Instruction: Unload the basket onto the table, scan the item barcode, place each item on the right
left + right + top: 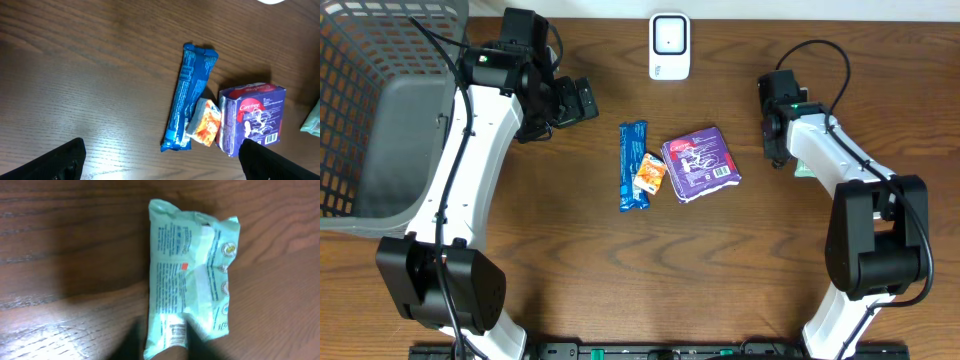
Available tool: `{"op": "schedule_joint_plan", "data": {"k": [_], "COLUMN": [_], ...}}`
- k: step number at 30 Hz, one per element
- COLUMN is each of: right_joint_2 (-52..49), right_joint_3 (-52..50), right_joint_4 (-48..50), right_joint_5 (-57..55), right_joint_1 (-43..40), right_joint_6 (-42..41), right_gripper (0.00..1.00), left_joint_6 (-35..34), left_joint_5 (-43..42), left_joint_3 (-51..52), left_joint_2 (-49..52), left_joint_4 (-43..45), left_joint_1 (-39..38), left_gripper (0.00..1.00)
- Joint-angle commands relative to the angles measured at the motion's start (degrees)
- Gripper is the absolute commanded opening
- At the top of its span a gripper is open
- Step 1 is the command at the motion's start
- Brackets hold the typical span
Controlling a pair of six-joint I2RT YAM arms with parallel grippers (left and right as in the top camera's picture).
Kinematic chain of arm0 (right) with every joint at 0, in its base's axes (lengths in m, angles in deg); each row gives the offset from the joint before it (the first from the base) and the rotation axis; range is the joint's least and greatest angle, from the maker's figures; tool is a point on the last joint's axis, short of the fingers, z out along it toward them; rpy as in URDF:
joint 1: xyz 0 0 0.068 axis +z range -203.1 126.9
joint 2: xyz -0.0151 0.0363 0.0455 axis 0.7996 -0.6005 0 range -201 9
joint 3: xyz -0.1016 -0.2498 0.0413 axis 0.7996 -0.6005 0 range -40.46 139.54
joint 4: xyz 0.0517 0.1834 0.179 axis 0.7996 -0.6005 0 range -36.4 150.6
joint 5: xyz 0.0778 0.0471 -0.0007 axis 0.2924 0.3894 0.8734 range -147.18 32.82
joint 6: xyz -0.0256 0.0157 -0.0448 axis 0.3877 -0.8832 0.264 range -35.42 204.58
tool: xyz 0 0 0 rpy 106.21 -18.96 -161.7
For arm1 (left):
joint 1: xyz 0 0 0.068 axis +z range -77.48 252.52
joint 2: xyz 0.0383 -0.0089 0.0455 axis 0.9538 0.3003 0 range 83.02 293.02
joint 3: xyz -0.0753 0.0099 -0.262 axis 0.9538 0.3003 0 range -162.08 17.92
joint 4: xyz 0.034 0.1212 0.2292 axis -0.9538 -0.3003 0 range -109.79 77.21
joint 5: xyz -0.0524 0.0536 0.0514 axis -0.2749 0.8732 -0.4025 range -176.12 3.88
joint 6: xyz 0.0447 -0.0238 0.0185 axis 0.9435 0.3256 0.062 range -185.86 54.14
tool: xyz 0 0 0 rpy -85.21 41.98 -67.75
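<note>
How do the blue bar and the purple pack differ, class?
The blue bar is long and narrow; the purple pack is squarish and thicker. The bar lies straight, the pack slightly askew. Both lie flat on the table, flanking the orange packet.

It looks like a mock shop checkout in a robot lab. A wooden bench (570,260) carries a white scanner (669,46), a grey basket (360,60) and wrapped goods (700,163), with two robot arms (470,150) mounted at its edge.
</note>
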State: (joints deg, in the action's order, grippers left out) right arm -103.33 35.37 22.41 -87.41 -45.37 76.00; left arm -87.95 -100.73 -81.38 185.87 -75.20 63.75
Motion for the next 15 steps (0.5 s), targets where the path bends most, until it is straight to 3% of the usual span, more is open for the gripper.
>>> {"op": "schedule_joint_plan", "data": {"k": [1, 5, 8, 15], "right_joint_2": [2.5, 2.3, 1.6, -2.4], "right_joint_3": [0.0, 0.0, -0.2, -0.2], "right_joint_4": [0.0, -0.6, -0.1, 3.8], "right_joint_5": [0.2, 2.0, 2.0, 1.5], "right_joint_1": [-1.9, -4.2, -5.1, -4.9], "right_joint_6": [-0.7, -0.2, -0.2, 0.5], "right_gripper": [0.57, 0.59, 0.69, 0.71], "left_joint_6": [0.6, 0.6, 0.6, 0.6], "left_joint_5": [0.8, 0.8, 0.8, 0.8], "left_joint_3": [-0.3, -0.3, -0.3, -0.3], "left_joint_2": [0.1, 0.1, 0.1, 0.1], "left_joint_4": [-0.1, -0.1, -0.1, -0.1], "left_joint_1": [0.2, 0.2, 0.2, 0.2], "left_gripper": [0.98, 0.98, 0.98, 0.98]}}
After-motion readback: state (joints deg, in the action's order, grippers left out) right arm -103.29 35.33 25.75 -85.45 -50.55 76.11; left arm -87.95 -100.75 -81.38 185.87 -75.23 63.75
